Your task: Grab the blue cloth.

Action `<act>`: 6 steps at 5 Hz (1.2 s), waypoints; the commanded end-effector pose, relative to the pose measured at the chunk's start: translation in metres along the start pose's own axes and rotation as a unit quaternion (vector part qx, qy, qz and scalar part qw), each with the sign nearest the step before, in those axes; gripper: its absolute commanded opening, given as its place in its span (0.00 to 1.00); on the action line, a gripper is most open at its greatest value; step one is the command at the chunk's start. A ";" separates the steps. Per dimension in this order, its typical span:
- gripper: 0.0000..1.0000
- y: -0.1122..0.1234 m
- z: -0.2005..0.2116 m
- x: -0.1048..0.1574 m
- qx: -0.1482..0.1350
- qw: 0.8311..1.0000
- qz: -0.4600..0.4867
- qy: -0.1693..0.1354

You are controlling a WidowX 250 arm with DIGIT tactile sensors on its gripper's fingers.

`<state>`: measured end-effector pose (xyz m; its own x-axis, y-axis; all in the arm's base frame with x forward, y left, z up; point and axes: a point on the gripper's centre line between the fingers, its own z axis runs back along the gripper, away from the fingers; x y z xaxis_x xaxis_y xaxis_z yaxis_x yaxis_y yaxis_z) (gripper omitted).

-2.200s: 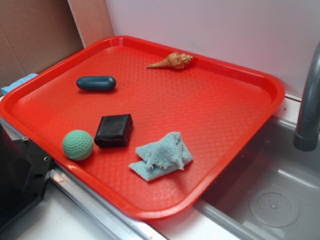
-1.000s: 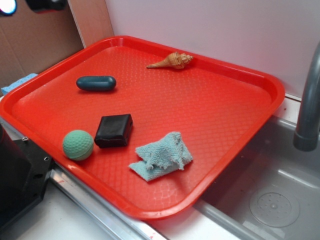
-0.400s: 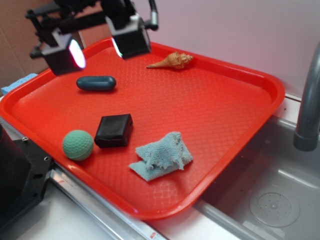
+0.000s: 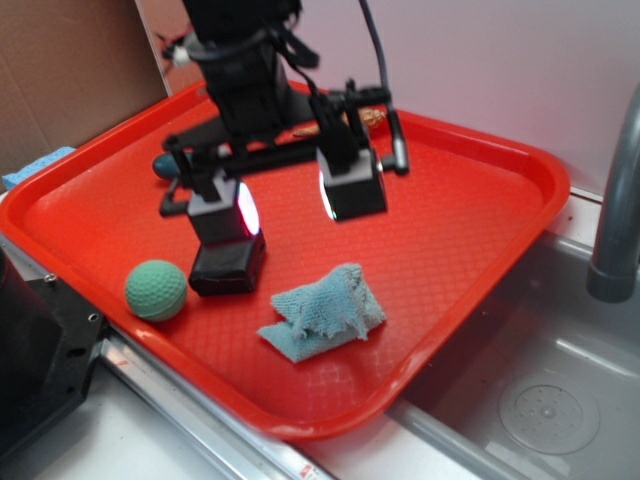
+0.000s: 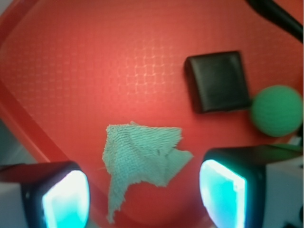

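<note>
- Since the earlier frame, your tool (image 4: pixel 288 205) has swung in from the far left corner and now hangs over the middle of the red plastic tray (image 4: pixel 520 170); nothing on the tray has shifted.
- Exterior view: the tool's two lit fingers stand spread wide, gripping nothing. One finger (image 4: pixel 222 215) hovers above the black square block (image 4: pixel 228 265), the other sits further right over bare tray.
- Exterior view: your target, the small pale blue-teal terry cloth (image 4: pixel 325 313), lies crumpled near the tray's front edge, just right of the block and well apart from the green dimpled ball (image 4: pixel 156 289). The tool is above it and a little behind, not touching.
- Wrist view: the cloth (image 5: pixel 142 156) lies between the two glowing pads (image 5: pixel 64 202), slightly off toward the left one, with the block (image 5: pixel 218 80) and ball (image 5: pixel 278 110) up to the right.
- You appear to be in the approach step, lining up before the descent.
- Next, you likely need a short shift toward the front edge to centre the cloth, then a straight drop with fingers kept wide, closing on the raised folds while clearing the block.
</note>
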<state>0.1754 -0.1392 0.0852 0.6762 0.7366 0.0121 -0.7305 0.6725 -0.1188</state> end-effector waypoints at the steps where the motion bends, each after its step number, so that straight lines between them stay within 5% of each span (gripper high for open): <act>1: 1.00 -0.002 -0.039 -0.007 0.015 1.000 0.001 -0.004; 3: 1.00 -0.003 -0.058 -0.006 0.015 1.000 0.005 -0.027; 4: 0.78 0.000 -0.064 -0.006 0.015 1.000 0.002 -0.023; 5: 0.00 0.005 -0.066 -0.004 0.015 1.000 0.005 -0.020; 6: 0.00 0.007 -0.063 -0.002 0.016 0.999 0.007 -0.027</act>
<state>0.1711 -0.1445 0.0200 0.6722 0.7377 0.0622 -0.7336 0.6751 -0.0777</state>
